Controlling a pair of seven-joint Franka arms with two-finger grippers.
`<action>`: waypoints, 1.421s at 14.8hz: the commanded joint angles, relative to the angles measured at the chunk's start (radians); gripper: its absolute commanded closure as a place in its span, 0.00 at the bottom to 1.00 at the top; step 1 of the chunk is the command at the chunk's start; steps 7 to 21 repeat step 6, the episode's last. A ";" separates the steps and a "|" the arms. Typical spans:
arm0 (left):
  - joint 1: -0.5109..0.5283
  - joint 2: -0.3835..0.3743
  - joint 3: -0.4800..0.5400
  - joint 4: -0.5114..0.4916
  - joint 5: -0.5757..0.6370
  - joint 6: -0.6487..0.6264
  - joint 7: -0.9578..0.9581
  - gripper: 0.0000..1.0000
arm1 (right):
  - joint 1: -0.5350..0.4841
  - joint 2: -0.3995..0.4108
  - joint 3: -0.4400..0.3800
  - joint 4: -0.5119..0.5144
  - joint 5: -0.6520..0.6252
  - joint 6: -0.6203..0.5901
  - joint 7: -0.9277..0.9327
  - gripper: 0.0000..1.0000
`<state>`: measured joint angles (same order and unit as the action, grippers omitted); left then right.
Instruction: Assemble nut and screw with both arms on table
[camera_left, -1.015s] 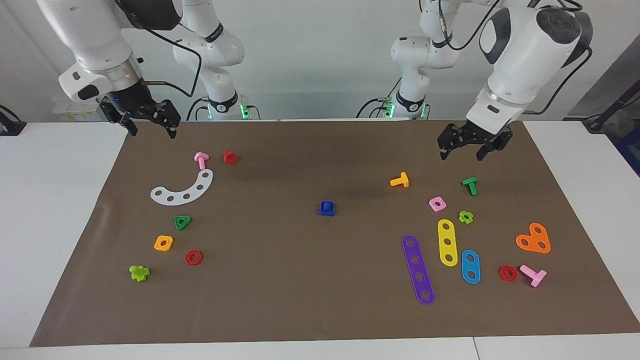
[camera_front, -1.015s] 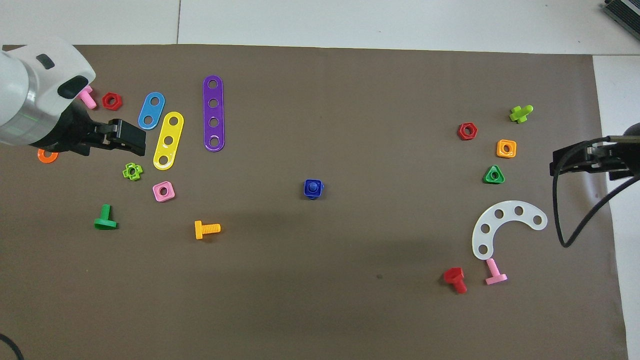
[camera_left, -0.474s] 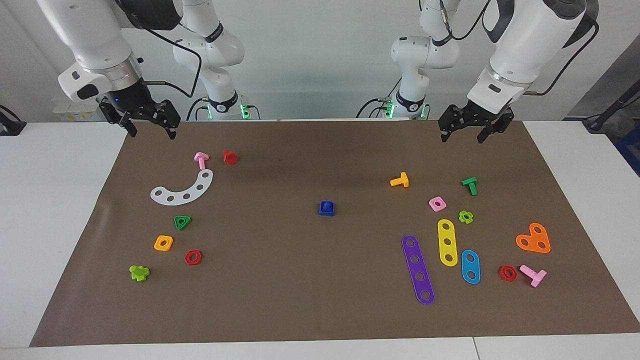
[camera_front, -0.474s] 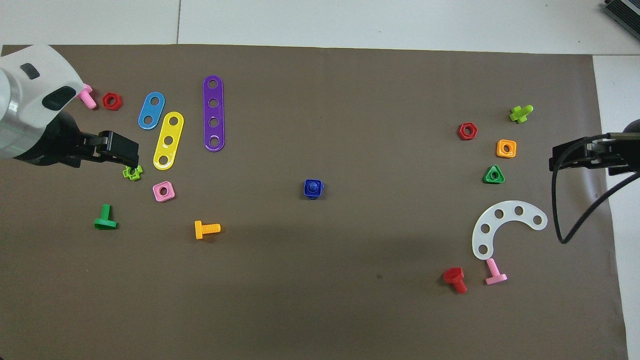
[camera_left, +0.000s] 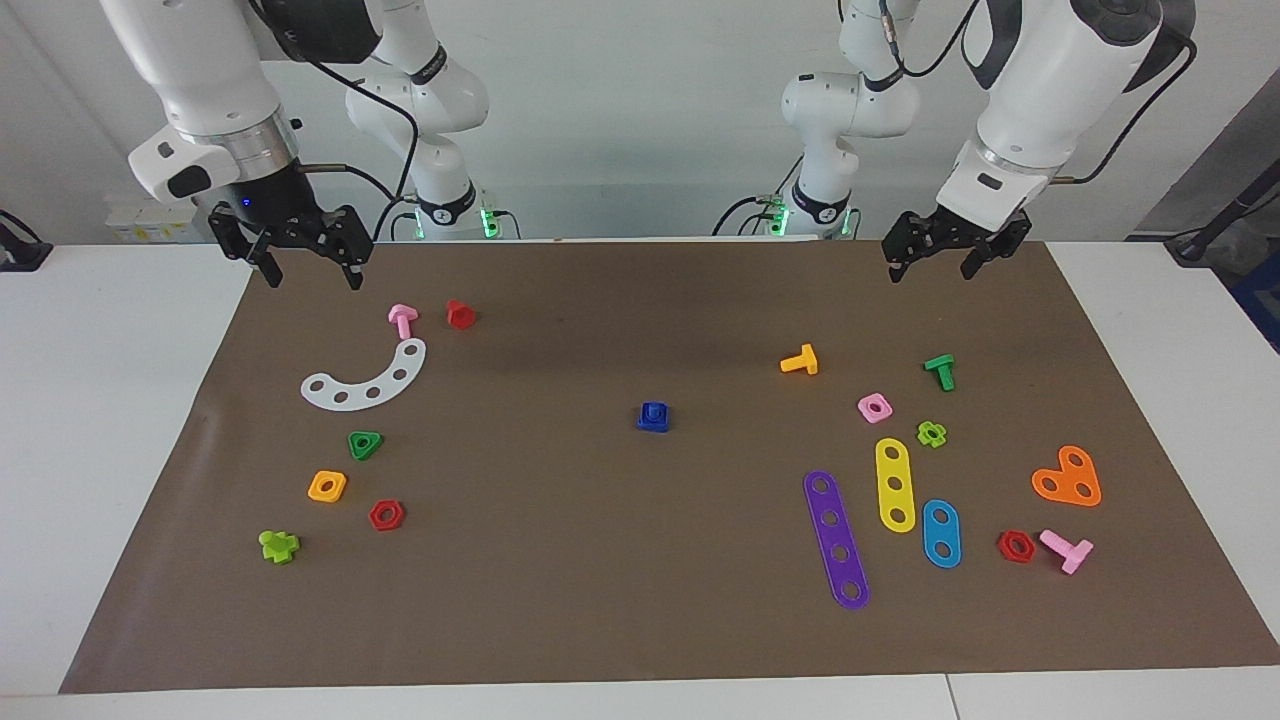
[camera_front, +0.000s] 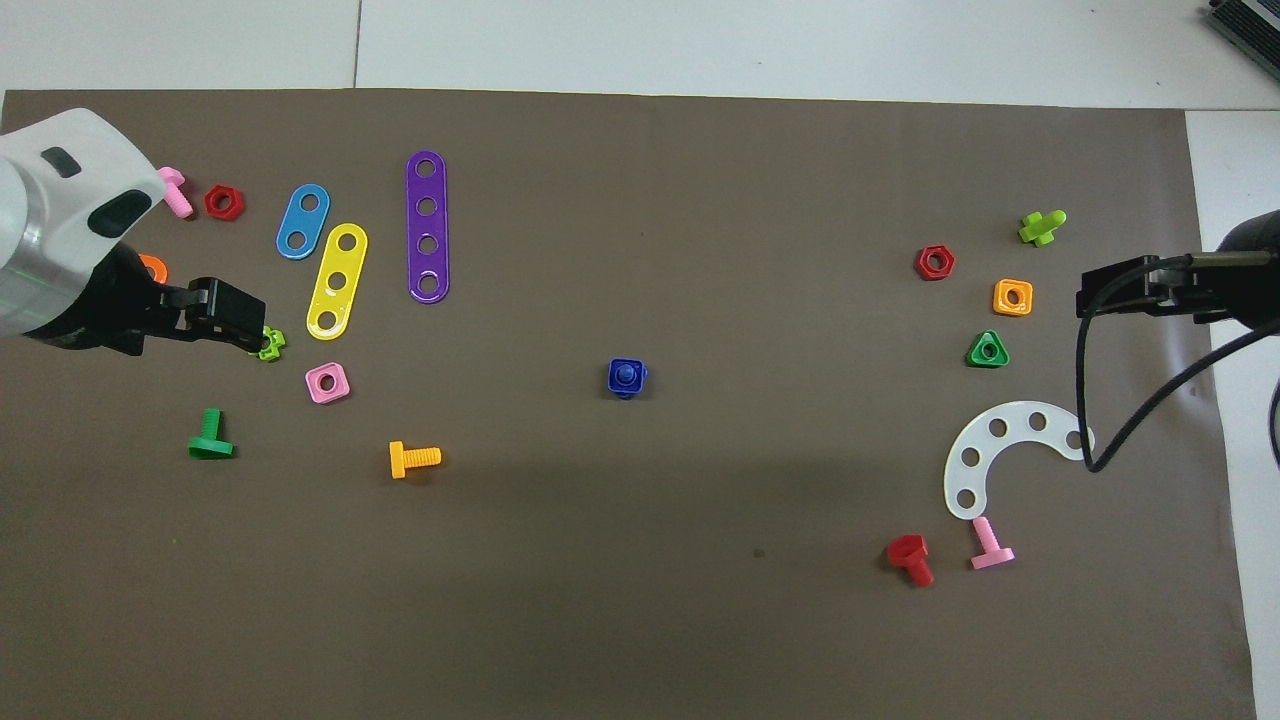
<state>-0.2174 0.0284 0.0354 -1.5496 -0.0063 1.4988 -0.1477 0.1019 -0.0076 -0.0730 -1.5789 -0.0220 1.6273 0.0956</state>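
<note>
nut + screw: dark blue nut (camera_left: 653, 419) sat mid-mat with the screw (camera_left: 653, 409) stem poking up through its hole; they looked already joined, well apart from both arms.
left pincer (camera_left: 928, 260): open, empty, hung high over the parts cluster at the left arm's end. It had drifted high above the parts field over the last second.
right pincer (camera_left: 308, 265): open, empty, over the mat corner near the pink bolt (camera_left: 402, 320); it had drifted slightly inward.
meaning: both arms were up high with nothing held, so I'd judge the assembly done and this the retreat.
bench (camera_left: 120, 420): white top, brown mat (camera_left: 640, 600) flat, one faint crease at the right arm's end.
clutter: coloured nuts, bolts and perforated strips in two clusters, one at each end of the mat.
room: plain pale wall, cables, green base lights.
</note>
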 joint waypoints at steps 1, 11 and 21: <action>0.004 -0.038 -0.005 -0.038 0.020 0.018 -0.006 0.00 | -0.005 -0.014 0.001 -0.023 0.008 0.022 -0.025 0.00; 0.004 -0.036 -0.005 -0.040 0.019 0.047 -0.007 0.00 | -0.007 -0.020 -0.001 -0.016 0.010 0.003 -0.046 0.00; 0.004 -0.036 -0.005 -0.040 0.019 0.047 -0.007 0.00 | -0.007 -0.020 -0.001 -0.016 0.010 0.003 -0.046 0.00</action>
